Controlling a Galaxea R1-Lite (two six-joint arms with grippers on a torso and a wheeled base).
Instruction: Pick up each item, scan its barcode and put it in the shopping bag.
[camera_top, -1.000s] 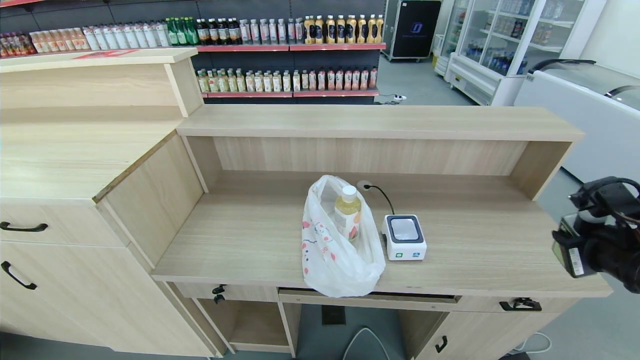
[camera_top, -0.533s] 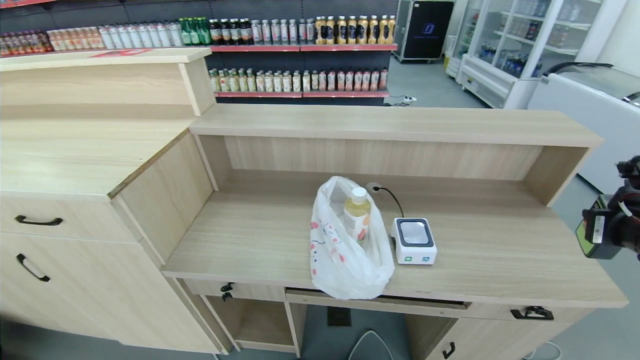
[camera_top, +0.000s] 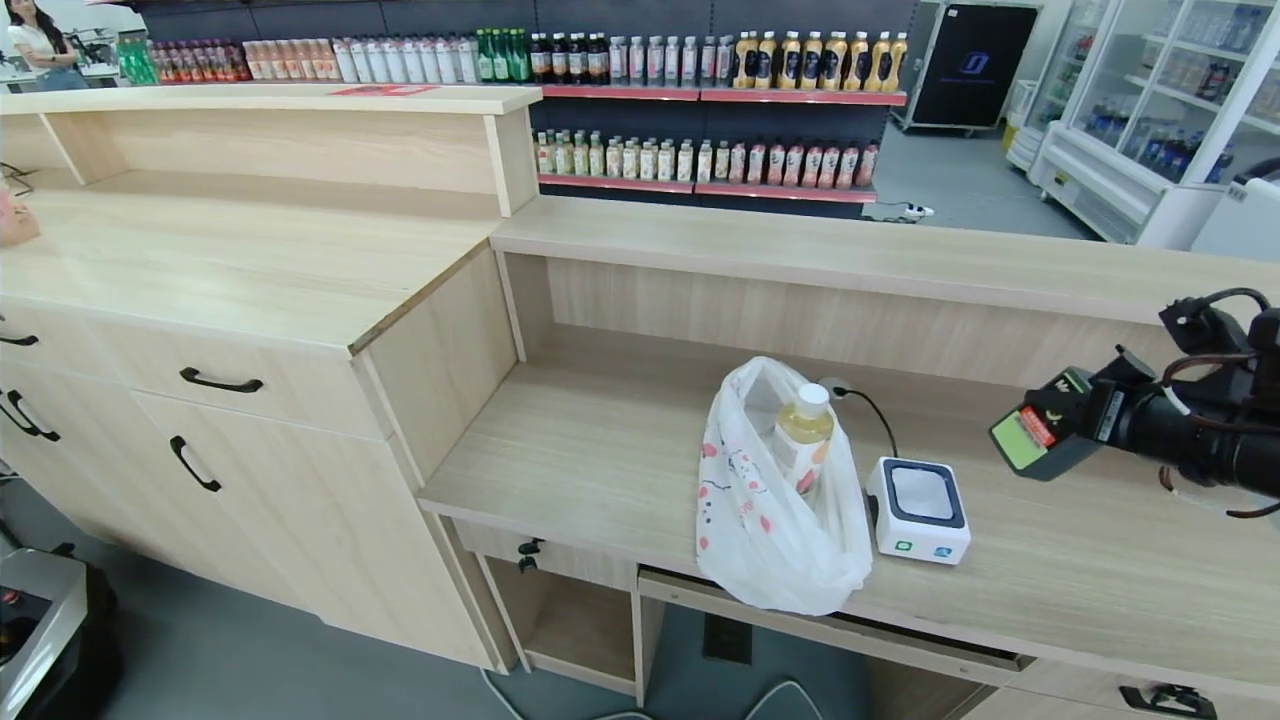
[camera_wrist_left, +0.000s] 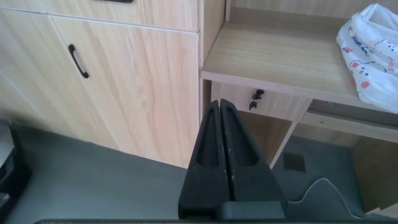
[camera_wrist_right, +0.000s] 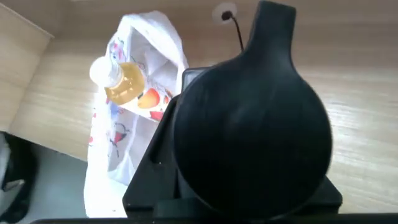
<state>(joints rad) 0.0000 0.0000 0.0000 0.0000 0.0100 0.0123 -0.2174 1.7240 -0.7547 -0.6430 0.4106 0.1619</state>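
A white shopping bag (camera_top: 760, 520) with red prints stands on the wooden counter (camera_top: 600, 460); a yellow drink bottle (camera_top: 803, 430) with a white cap stands upright inside it. Right beside the bag sits the white barcode scanner (camera_top: 918, 508). My right gripper (camera_top: 1095, 418) hangs above the counter to the scanner's right, shut on a dark item with a green face (camera_top: 1035, 440). In the right wrist view that dark item (camera_wrist_right: 249, 130) hides most of the scene, with the bag (camera_wrist_right: 118, 143) and bottle (camera_wrist_right: 124, 87) beyond it. My left gripper (camera_wrist_left: 219, 107) is shut and empty, high before the cabinet.
A raised ledge (camera_top: 850, 255) runs along the counter's back. A taller counter with drawers (camera_top: 220, 380) stands to the left. The scanner's cable (camera_top: 870, 400) runs to a hole at the back. Shelves of bottles (camera_top: 700, 160) lie beyond.
The head camera has swung, shifting the whole picture. My right gripper has carried the dark item leftward, closer to the scanner, and turned it so its green face shows.
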